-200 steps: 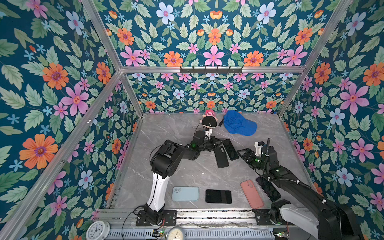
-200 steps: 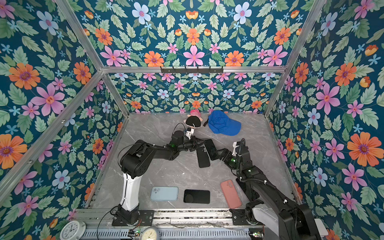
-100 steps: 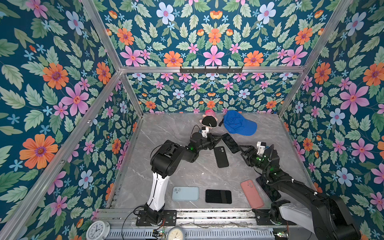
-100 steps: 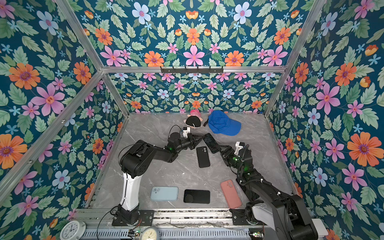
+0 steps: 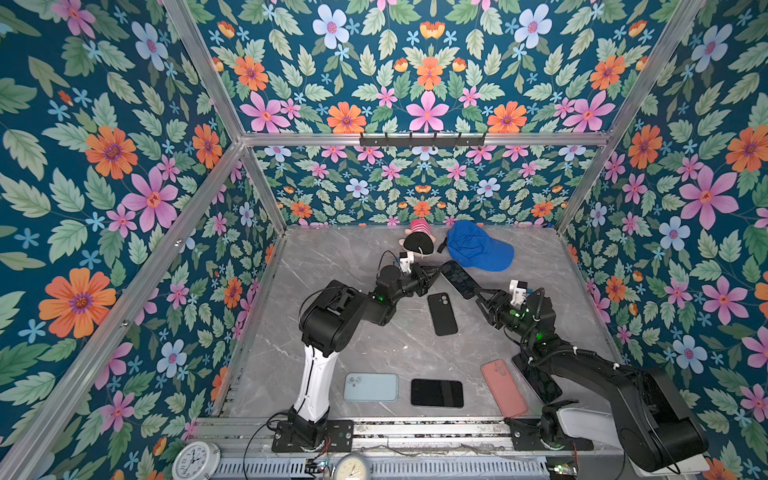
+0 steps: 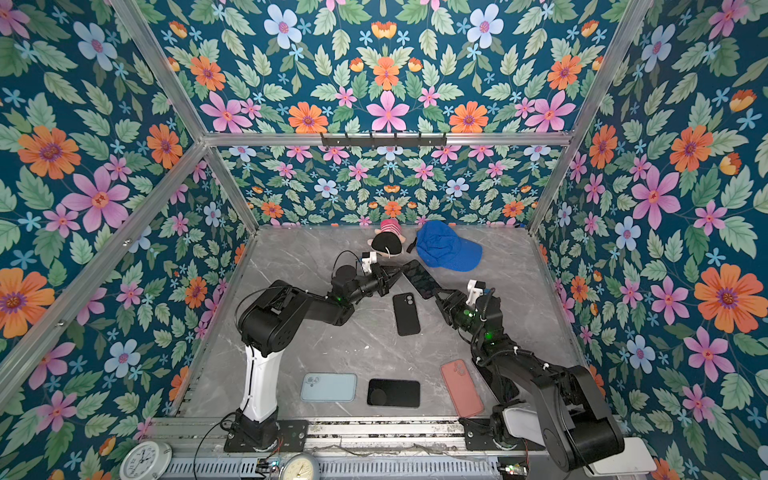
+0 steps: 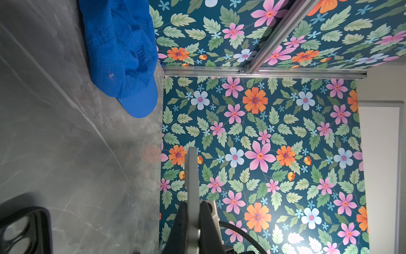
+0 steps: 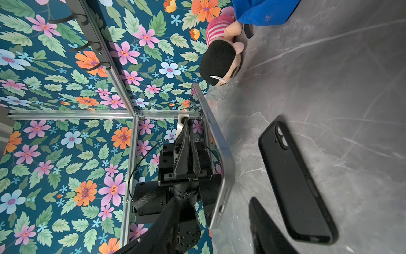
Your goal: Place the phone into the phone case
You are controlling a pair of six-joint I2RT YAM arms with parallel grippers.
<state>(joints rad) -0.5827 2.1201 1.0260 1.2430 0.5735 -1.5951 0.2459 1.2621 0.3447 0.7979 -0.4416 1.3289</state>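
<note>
A dark phone (image 5: 459, 279) (image 6: 422, 279) with a silver rim hangs tilted above the table, between both arms. My left gripper (image 5: 435, 272) (image 6: 397, 275) is shut on its upper left edge; the left wrist view shows that silver edge (image 7: 192, 171) pinched in the gripper (image 7: 193, 211). My right gripper (image 5: 478, 294) (image 6: 440, 296) straddles the phone's lower end. In the right wrist view the phone (image 8: 216, 158) runs between the fingers of this gripper (image 8: 214, 201) with a gap on each side. The black phone case (image 5: 442, 313) (image 6: 406, 313) (image 8: 294, 182) lies flat below, its camera cutout toward the back.
A blue cap (image 5: 478, 249) and a plush doll (image 5: 419, 241) lie at the back wall. Along the front edge are a light blue case (image 5: 371, 387), a black phone (image 5: 437, 393) and a pink case (image 5: 503, 388). Another dark slab (image 5: 536, 378) lies partly under the right arm.
The left gripper has lifted the phone up and toward the back. The right gripper has come in to the phone's lower end and its fingers have narrowed around it.
</note>
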